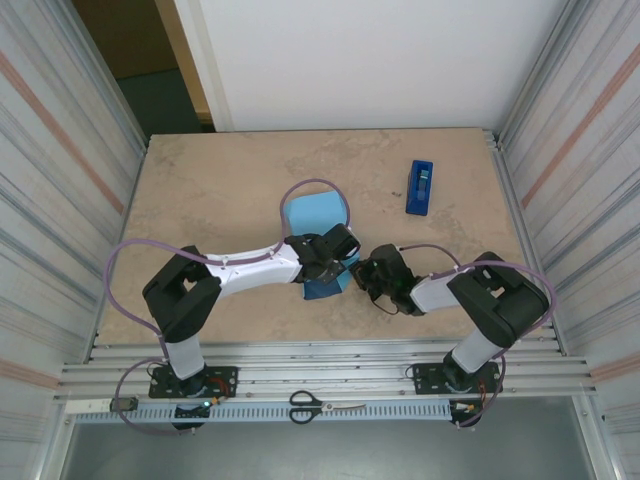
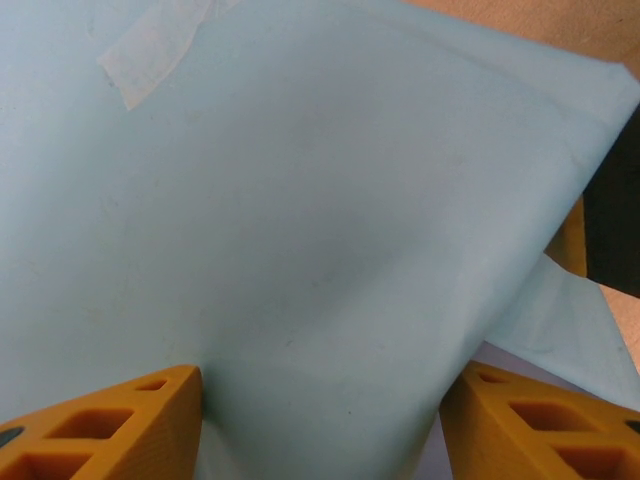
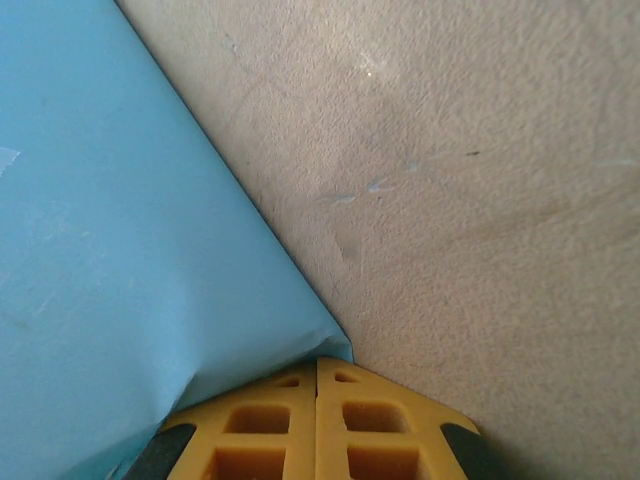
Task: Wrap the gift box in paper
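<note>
left gripper [image 2: 320,400]: closest to the lens; orange fingers [image 2: 110,425] spread, paper stuffed between and touching both; looks like a squeeze on paper.
paper [image 2: 300,220]: light blue side out, folded into a bundle, in the middle of the table, between both grippers.
box: most likely tucked inside paper.
tape [image 2: 150,50]: small clear strip stuck flat on paper, away from fingers.
right gripper [image 3: 318,368]: clenched tight, a paper corner pinched between its fingertips, low on table [image 3: 480,200].
dispenser [image 1: 420,187]: well apart, far right side of table.
scissors [image 1: 318,405]: on the rail between the arm bases.
worry one: a rip in thin paper, from a hard push by right tip at that corner.
worry two: a fold popping open, from a slip in left squeeze.
worry three: a bundle sliding off across smooth table, from a sideways shove.
</note>
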`<state>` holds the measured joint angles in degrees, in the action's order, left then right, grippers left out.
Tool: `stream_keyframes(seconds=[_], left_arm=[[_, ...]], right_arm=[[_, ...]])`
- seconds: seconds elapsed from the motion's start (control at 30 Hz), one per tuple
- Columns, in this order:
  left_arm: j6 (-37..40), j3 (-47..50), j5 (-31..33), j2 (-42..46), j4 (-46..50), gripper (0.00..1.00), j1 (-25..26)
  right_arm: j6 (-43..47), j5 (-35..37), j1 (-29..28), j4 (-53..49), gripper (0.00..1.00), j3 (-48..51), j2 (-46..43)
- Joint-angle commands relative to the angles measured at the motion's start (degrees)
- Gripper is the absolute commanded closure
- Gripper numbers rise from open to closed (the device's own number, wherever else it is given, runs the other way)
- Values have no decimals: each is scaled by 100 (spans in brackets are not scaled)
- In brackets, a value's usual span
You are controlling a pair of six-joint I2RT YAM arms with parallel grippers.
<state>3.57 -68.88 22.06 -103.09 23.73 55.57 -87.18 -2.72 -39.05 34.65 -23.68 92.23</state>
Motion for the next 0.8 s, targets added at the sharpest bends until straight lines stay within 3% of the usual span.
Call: stream_keyframes(seconds=[0.0,0.6,0.77], left_arm=[[-208,374,-739,-467,695,39,-14],[-217,335,-730,-475,704,39,-19],[-199,355,-712,-475,730,39,-18]], right_arm=[[-224,-183,-378,-464,100,-31,217],[-890,705,-1220,-433,100,692,-472],[-638,458,-1210,-30,100,661,-536]])
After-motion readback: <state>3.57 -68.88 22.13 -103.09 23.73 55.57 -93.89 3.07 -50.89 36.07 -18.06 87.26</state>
